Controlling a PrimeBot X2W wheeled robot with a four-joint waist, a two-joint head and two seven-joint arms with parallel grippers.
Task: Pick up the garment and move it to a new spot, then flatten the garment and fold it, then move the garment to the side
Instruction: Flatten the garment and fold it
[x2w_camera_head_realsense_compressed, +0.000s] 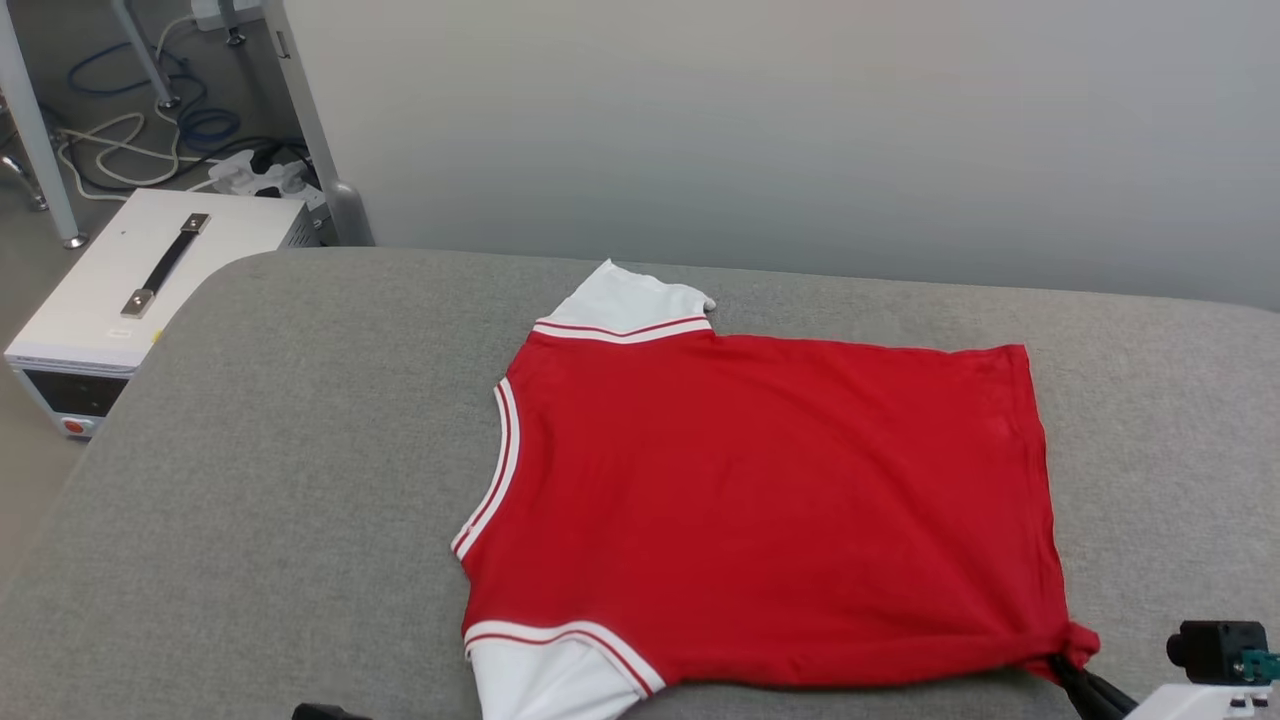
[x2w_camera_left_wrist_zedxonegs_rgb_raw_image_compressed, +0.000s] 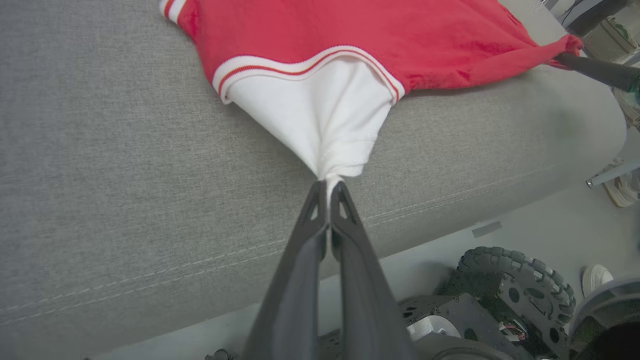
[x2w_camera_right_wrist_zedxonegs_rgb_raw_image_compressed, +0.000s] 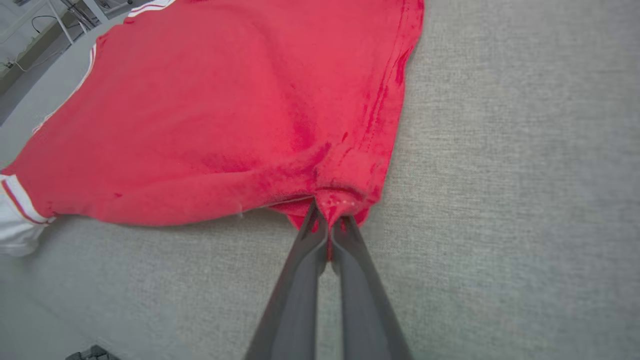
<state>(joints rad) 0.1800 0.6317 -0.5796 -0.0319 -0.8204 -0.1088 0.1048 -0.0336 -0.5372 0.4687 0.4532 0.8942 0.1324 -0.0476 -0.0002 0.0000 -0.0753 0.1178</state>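
Note:
The garment (x2w_camera_head_realsense_compressed: 760, 500), a red T-shirt with white sleeves and striped trim, lies spread flat on the grey padded table (x2w_camera_head_realsense_compressed: 280, 480), plain red side up, collar to the left. My left gripper (x2w_camera_left_wrist_zedxonegs_rgb_raw_image_compressed: 329, 184) is shut on the tip of the near white sleeve (x2w_camera_left_wrist_zedxonegs_rgb_raw_image_compressed: 320, 115), pulling it into a point. My right gripper (x2w_camera_right_wrist_zedxonegs_rgb_raw_image_compressed: 327, 212) is shut on the near hem corner of the garment (x2w_camera_right_wrist_zedxonegs_rgb_raw_image_compressed: 250, 125), which bunches at the tips. In the head view that gripper (x2w_camera_head_realsense_compressed: 1070, 665) sits at the shirt's lower right corner. Any lettering is hidden.
A white box with a black handle (x2w_camera_head_realsense_compressed: 150, 290) stands on the floor left of the table, with cables (x2w_camera_head_realsense_compressed: 150, 140) and metal legs behind it. The table's front edge (x2w_camera_left_wrist_zedxonegs_rgb_raw_image_compressed: 200, 260) runs close below the left gripper, and my wheeled base (x2w_camera_left_wrist_zedxonegs_rgb_raw_image_compressed: 515, 280) is beneath. A grey wall is behind.

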